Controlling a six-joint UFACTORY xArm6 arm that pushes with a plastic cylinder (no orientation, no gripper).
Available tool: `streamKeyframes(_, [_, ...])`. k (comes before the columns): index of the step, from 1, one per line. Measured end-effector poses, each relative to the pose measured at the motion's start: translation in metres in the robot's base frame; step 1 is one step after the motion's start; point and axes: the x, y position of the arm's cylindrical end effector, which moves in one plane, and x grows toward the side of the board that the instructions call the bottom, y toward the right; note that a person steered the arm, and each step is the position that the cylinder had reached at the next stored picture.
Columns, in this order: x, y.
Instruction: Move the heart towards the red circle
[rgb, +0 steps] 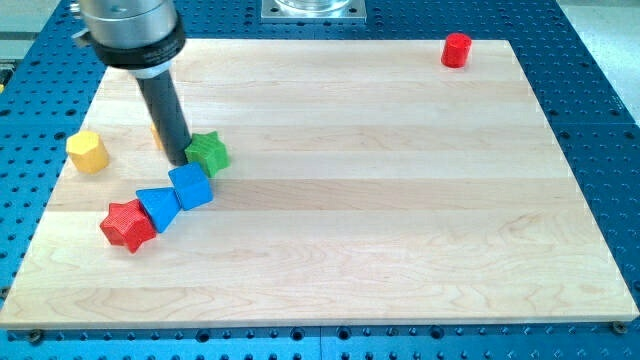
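While the rod is standing over the board's (330, 260) left part, six blocks are showing clearly, and a seventh is showing only in part.

1. Yellow block (87, 151): it is sitting nearest the view's left edge, apart from the others. Its outline is looking blunt and many-sided; whether it is the heart cannot be told.
2. Red star (128, 224): it is lying lowest in the left cluster, touching the blue wedge (158, 207) to its right.
3. Blue wedge: it is leaning against the blue cube (190, 186), forming a diagonal chain rising rightward.
4. Orange sliver (156, 135): it is peeking out from behind the rod's left side. Its shape is hidden, so this too may be the heart.
5. My tip (183, 161): it is resting on the board just above the blue cube and right beside the green star's (209, 152) left edge; contact cannot be confirmed. The rod is carrying nothing and has no jaws.
6. Red circle (456, 49): it is sitting alone near the view's top right corner, well apart from every other block.
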Motion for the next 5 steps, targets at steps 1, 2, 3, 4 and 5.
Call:
streamKeyframes(1, [0.007,-0.05])
streamKeyframes(2, [-0.026,-0.045])
streamKeyframes(3, [-0.05,0.045])
streamKeyframes(4, [-0.054,0.074])
streamKeyframes(5, [-0.063,0.054])
